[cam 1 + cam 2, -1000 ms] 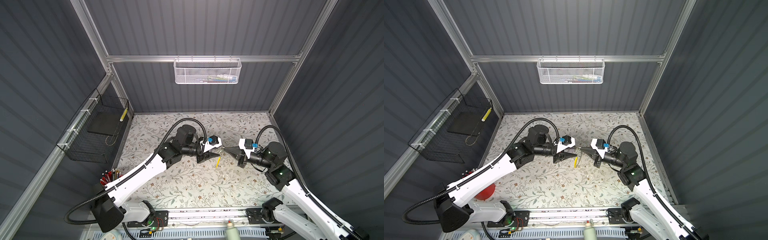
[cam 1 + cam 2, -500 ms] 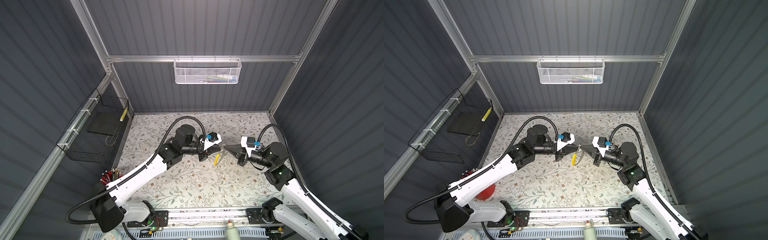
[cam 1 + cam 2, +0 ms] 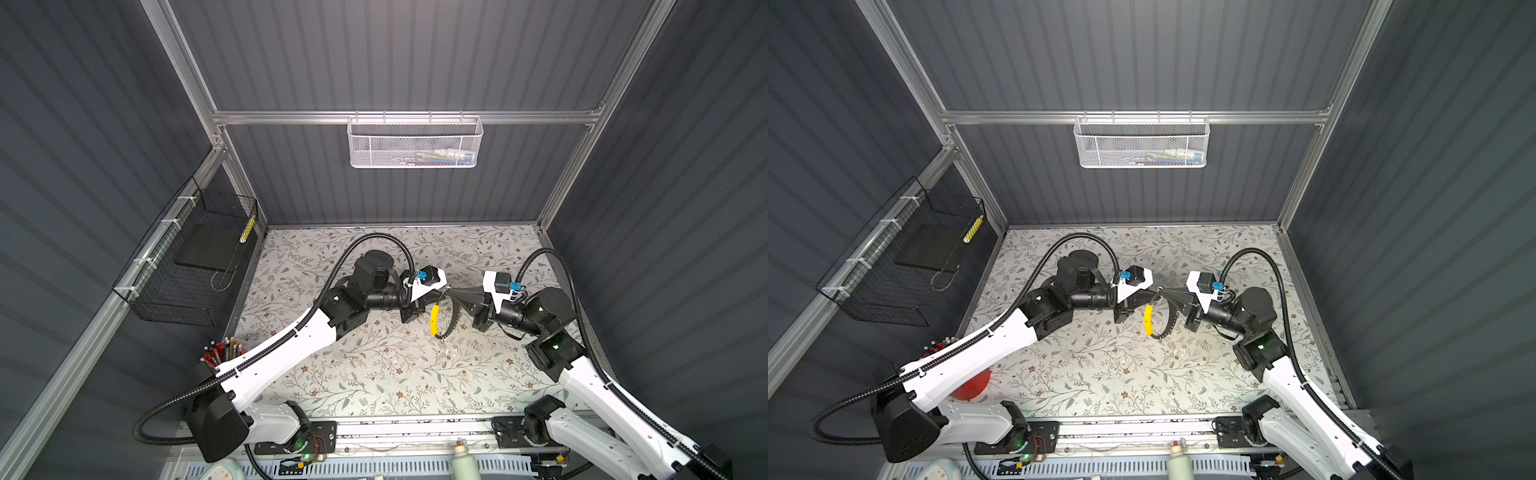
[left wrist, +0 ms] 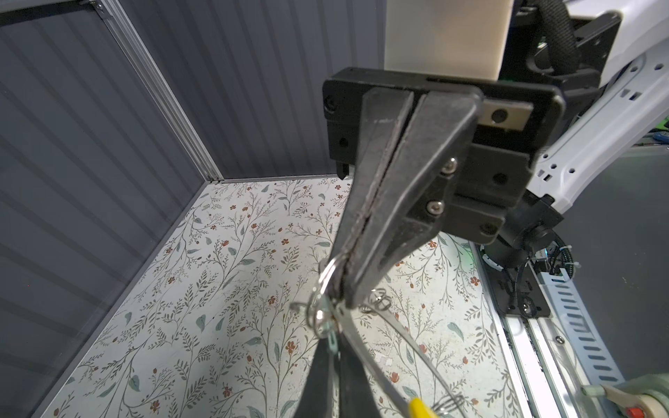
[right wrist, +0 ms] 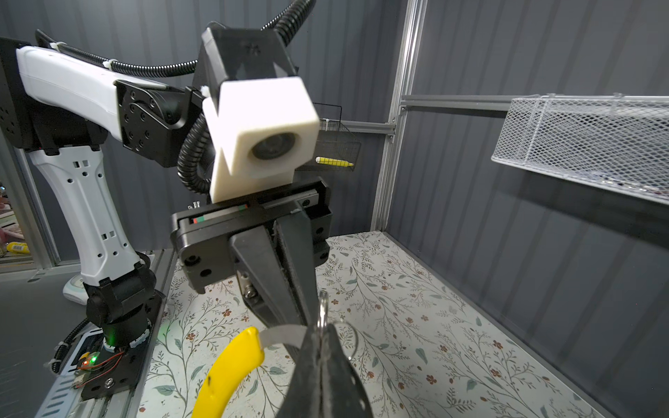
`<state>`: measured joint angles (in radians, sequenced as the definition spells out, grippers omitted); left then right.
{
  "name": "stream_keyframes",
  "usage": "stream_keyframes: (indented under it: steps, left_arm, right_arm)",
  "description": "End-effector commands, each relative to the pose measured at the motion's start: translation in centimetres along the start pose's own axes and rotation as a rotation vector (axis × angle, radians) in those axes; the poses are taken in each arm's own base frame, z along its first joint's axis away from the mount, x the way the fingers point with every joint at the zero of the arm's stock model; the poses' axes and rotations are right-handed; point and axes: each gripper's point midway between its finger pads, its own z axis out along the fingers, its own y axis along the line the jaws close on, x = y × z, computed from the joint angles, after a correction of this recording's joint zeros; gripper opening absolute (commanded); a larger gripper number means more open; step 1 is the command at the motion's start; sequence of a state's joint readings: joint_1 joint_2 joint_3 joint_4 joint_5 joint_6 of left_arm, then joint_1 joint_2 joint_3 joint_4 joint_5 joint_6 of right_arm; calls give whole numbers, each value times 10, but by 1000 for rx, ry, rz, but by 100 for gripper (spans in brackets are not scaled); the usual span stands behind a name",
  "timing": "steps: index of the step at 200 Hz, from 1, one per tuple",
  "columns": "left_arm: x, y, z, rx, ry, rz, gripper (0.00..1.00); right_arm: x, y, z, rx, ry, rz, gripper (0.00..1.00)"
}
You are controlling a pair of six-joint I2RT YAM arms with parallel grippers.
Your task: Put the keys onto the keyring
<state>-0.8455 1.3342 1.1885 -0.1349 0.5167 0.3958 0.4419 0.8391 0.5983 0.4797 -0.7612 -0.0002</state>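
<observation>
The keyring (image 3: 454, 322), a dark ridged loop with a yellow segment (image 3: 434, 318), hangs above the middle of the table in both top views (image 3: 1167, 322). My two grippers meet tip to tip at its top. My right gripper (image 3: 452, 292) (image 5: 320, 333) is shut on the band's end and on a small silver ring (image 5: 323, 307). My left gripper (image 3: 444, 293) (image 4: 331, 336) is shut on a tiny pale-headed key (image 4: 331, 342) with a silver ring (image 4: 320, 320), touching the right fingertips (image 4: 347, 282). Other keys I cannot make out.
A white mesh basket (image 3: 415, 143) hangs on the back wall. On the left wall is a black wire basket (image 3: 187, 266). A cup of pens (image 3: 220, 351) stands at the table's front left. A pale bottle (image 3: 461, 461) sits by the front rail.
My left gripper's jaws have closed at the right gripper's tips. The loop with its yellow segment has turned to show its open side. The right gripper has stayed shut and almost still.
</observation>
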Motion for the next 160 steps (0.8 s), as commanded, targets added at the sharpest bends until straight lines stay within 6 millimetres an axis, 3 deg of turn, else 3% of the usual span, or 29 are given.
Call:
stream_keyframes:
  steps: [1, 56, 84, 125, 160]
  left_arm:
    - [-2, -17, 6, 80, 5, 21, 0]
    - [-7, -27, 8, 139, -5, 23, 0]
    - [0, -9, 1, 6, 36, 48, 18]
    - [-6, 17, -31, -145, 33, 91, 21]
    - [-17, 15, -39, -119, 0, 108, 22]
  right_arm:
    - [-7, -3, 0, 22, -37, -12, 0]
    - [-2, -5, -1, 41, -31, -7, 0]
    - [1, -2, -2, 32, -28, -6, 0]
    - [5, 7, -4, -12, -22, -23, 0]
    - [6, 12, -3, -45, -20, -28, 0]
